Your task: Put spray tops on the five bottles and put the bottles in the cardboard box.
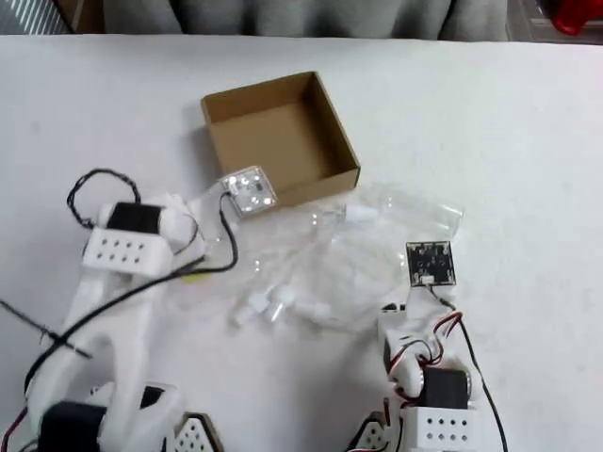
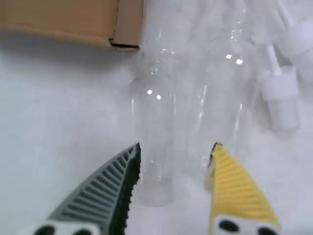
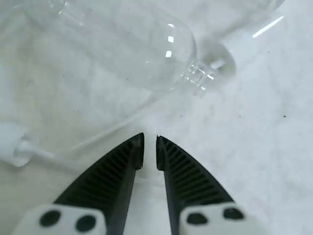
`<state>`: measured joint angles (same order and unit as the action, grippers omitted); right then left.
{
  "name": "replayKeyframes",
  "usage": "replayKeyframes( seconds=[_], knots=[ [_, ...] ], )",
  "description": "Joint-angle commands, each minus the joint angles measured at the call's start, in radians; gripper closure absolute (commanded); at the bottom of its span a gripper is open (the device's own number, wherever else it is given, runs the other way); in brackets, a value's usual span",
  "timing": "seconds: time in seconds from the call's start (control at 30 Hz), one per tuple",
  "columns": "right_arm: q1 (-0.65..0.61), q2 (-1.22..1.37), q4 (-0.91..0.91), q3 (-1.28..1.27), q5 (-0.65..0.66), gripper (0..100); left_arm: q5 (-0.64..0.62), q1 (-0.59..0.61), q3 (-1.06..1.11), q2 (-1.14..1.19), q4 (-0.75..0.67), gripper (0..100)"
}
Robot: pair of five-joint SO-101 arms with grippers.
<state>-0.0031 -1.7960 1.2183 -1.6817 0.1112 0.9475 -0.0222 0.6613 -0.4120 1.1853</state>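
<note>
The white surface (image 1: 509, 141) carries the cardboard box (image 1: 278, 141), which stands empty. The clear bottles (image 1: 363, 250) lie jumbled just beside its near corner with loose spray tops (image 1: 268, 306) among them, so I judge that nothing is capped or boxed yet. The left arm is stretched low by that corner, its left tool (image 2: 176, 147) spread with one bottle (image 2: 154, 127) lying ungripped between the jaws. The right arm sits at the pile's other side, its right tool (image 3: 149, 142) almost pressed together on nothing.
</note>
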Motion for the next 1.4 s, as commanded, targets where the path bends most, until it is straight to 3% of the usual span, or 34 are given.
replayKeyframes(
  seconds=[0.0,0.37,0.63,0.87,1.17,1.37],
  knots=[
    [0.007,-0.007,-0.025,-0.009,0.009,98.1,0.037,-0.007,-0.143,0.099,-0.038,77],
    [0.007,-0.007,-0.025,-0.009,0.009,98.1,0.084,0.002,-0.354,0.430,-0.015,77],
    [0.007,-0.007,-0.025,-0.009,0.009,98.1,0.150,0.016,-0.354,0.456,0.032,76],
    [0.007,-0.007,-0.025,-0.009,0.009,98.1,0.144,0.016,-0.347,0.456,0.031,69],
    [0.007,-0.007,-0.025,-0.009,0.009,98.1,0.141,0.016,-0.330,0.584,-0.098,69],
    [0.007,-0.007,-0.025,-0.009,0.009,98.1,0.133,0.016,-0.321,0.601,-0.146,77]
  ],
)
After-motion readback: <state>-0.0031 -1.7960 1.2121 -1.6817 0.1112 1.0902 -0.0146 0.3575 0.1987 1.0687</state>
